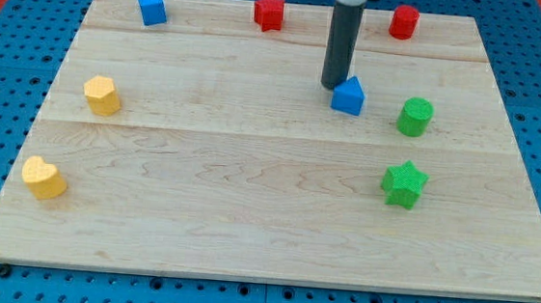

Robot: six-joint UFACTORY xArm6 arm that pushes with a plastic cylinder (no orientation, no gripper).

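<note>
eight small blocks sit on the wooden board (246,217), most of them close to its edges. along the far edge stand a blue block (151,7) at the left, a red star-like block (269,12) near the middle and a red block (404,22) at the right. by the left edge lie a yellow block (102,95) and, nearer, a yellow heart (44,177). toward the right edge are a green cylinder (414,116) and, nearer, a green star (403,183).

my tip (334,86) rests on the board right of centre in the far half, touching or just beside the left side of a blue wedge-like block (348,96); it is a bare rod, grasping nothing. the green cylinder is the closest block to the right of the wedge. wide bare wood spreads across the middle and the near half of the board, and a blue pegboard (1,14) surrounds the board.
</note>
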